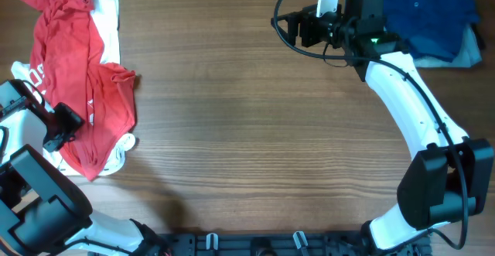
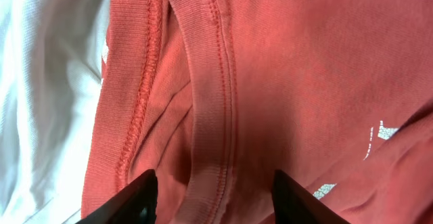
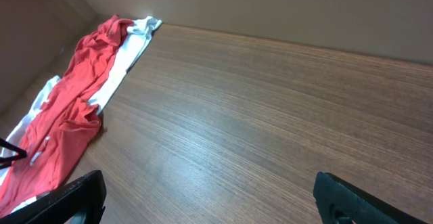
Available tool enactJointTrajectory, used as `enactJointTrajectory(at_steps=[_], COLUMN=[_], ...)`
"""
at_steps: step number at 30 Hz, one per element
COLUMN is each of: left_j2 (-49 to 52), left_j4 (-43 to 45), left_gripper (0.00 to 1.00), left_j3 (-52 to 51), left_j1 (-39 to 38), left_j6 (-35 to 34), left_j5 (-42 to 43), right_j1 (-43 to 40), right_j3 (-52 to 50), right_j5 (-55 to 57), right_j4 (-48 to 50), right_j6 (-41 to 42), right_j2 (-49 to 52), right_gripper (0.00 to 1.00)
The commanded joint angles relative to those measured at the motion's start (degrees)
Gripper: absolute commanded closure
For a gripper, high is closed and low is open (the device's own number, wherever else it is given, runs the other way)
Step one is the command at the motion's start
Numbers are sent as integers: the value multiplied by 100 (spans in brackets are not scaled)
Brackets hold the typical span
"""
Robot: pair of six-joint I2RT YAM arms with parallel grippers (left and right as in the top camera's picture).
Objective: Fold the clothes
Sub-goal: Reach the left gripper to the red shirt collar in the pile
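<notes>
The red T-shirt (image 1: 73, 78) lies crumpled at the table's left edge, over a white shirt (image 1: 108, 24). My left gripper (image 1: 66, 124) is open, low over the red shirt's left side. In the left wrist view its fingers (image 2: 211, 200) straddle the ribbed collar (image 2: 210, 116) of the red shirt, with white cloth (image 2: 40, 82) to the left. My right gripper (image 1: 292, 29) is open and empty above bare wood at the back right. In its wrist view the fingers (image 3: 210, 197) are wide apart and the red shirt (image 3: 67, 116) lies far left.
A folded dark blue garment (image 1: 429, 12) lies on a light blue one (image 1: 469, 51) at the back right corner, behind my right arm. Wooden tabletop (image 1: 255, 132) spans the middle.
</notes>
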Motion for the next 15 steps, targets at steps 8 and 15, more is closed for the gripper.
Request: enactJointTrajectory(at_steps=[8, 15], left_j2=[411, 315], left_j4=[90, 76], left_gripper=[62, 87], left_j3=[-33, 24], left_j1=[26, 26], left_j6=[-280, -343], left_j5=[13, 435], right_j1=[11, 11], right_j3=[122, 122], right_j5=[173, 173], right_j4=[42, 52], right_j6=[-59, -59], right_j2=[90, 90], right_gripper=[1, 1])
